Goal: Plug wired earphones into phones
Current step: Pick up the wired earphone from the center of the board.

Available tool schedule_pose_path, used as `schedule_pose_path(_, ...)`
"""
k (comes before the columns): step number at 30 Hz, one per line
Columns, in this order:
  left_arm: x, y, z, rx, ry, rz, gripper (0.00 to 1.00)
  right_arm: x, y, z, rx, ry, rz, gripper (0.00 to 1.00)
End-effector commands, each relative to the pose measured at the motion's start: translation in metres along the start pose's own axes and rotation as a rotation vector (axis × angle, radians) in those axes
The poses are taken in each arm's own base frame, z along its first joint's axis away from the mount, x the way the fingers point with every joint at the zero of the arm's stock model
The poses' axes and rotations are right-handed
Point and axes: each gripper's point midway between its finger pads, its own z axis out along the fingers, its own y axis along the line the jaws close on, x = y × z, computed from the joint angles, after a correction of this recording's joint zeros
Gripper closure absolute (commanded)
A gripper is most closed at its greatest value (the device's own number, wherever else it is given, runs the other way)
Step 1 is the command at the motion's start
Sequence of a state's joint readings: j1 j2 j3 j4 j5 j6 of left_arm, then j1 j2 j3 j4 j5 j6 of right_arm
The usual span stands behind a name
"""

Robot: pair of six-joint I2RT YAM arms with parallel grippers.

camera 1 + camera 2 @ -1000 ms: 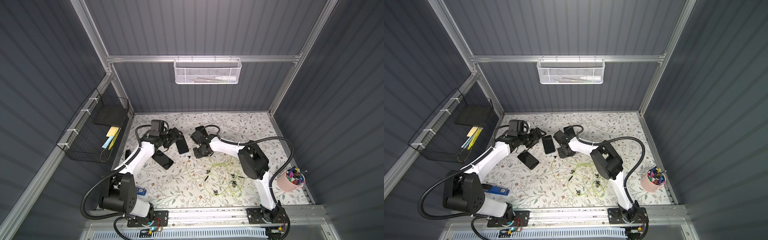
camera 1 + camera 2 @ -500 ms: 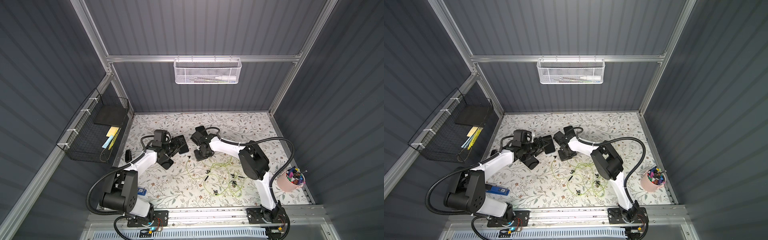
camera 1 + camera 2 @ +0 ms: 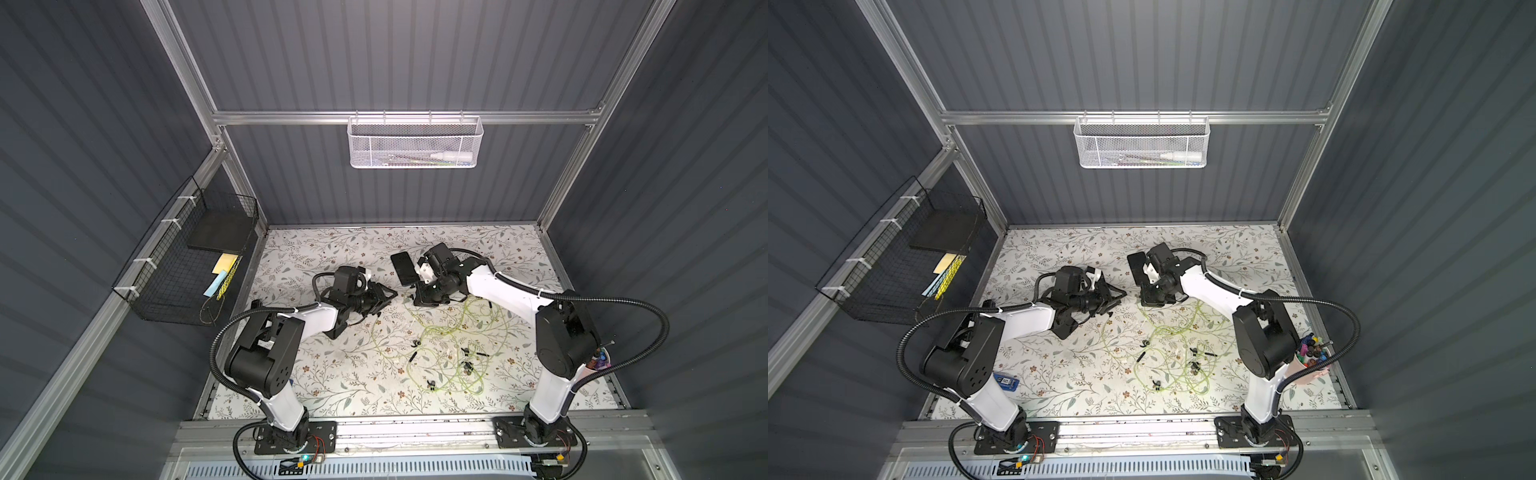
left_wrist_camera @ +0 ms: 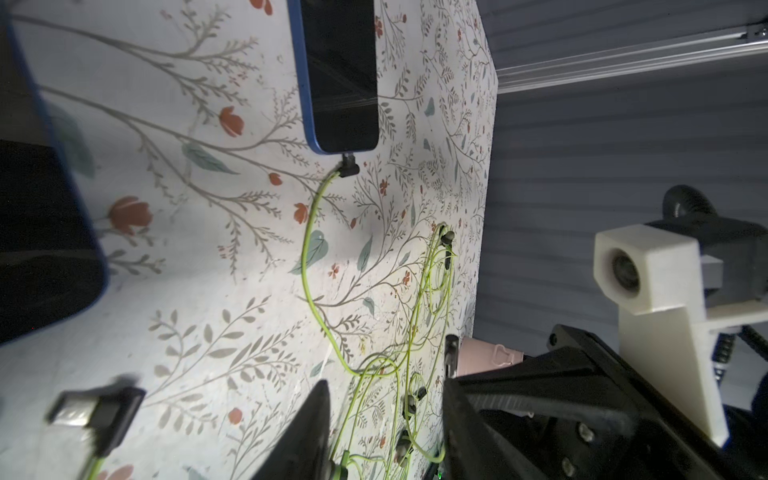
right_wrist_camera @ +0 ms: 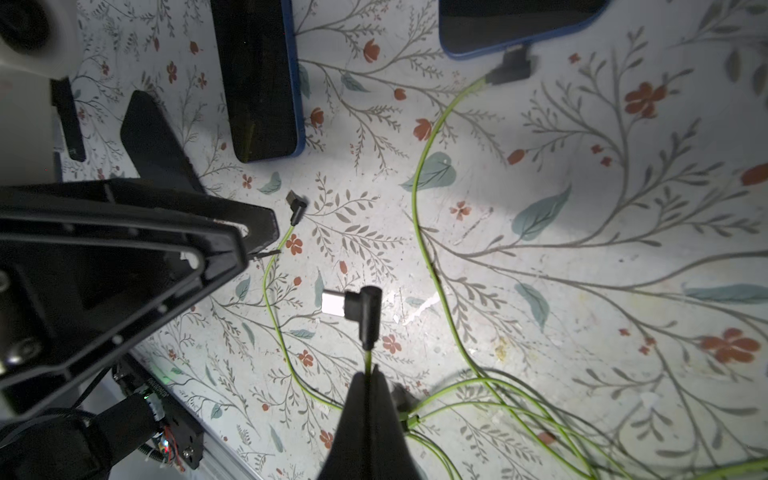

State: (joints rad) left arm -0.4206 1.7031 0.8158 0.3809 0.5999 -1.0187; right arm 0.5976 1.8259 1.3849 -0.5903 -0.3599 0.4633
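Pale yellow-green earphones [image 3: 440, 345] lie tangled mid-table in both top views. My right gripper [image 5: 369, 368] is shut on one cord just behind its black angled plug [image 5: 363, 309], which hangs free above the cloth. My left gripper [image 4: 382, 436] is open over the tangle, with nothing between its fingers [image 4: 307, 428]. A loose plug [image 5: 297, 205] lies by its tip. One blue-edged phone [image 4: 340, 75] has a plug [image 4: 348, 168] seated in its end. A second phone [image 5: 262, 83] lies beside it, unplugged. In a top view another phone [image 3: 405, 268] shows by the left wrist.
A pink cup of pens [image 3: 1312, 357] stands at the front right corner. A black wire basket [image 3: 195, 257] hangs on the left wall and a white mesh basket [image 3: 415, 141] on the back rail. The two grippers [image 3: 401, 296] nearly meet mid-table.
My left arm has swung from the back-left phones toward the table's middle, its jaws narrowing. The right gripper has closed on the cord and lifted it up and sideways.
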Motion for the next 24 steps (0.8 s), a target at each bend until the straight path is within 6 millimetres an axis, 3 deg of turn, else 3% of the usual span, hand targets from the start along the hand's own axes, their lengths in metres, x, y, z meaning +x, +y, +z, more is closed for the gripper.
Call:
schedule_pose_path(1, 0.0, -0.021, 0.004, 0.09, 0.011, 0.032, 0.62, 0.005, 0.016, -0.002, -0.088, 0.024, -0.006, 1.0)
schedule_pose_path(6, 0.003, -0.025, 0.006, 0.09, 0.023, 0.043, 0.73, 0.004, 0.018, 0.003, -0.11, 0.024, -0.003, 1.0)
schedule_pose_path(10, 0.008, -0.019, 0.011, 0.052, 0.053, 0.045, 0.75, -0.001, 0.021, 0.004, -0.13, 0.005, 0.007, 1.0)
schedule_pose_path(19, 0.008, -0.026, 0.014, 0.072, 0.067, 0.052, 0.9, -0.003, 0.018, 0.01, -0.13, 0.003, 0.021, 1.0)
schedule_pose_path(24, 0.009, -0.03, 0.013, 0.088, 0.067, 0.05, 0.93, -0.004, 0.016, 0.013, -0.122, 0.001, 0.025, 1.0)
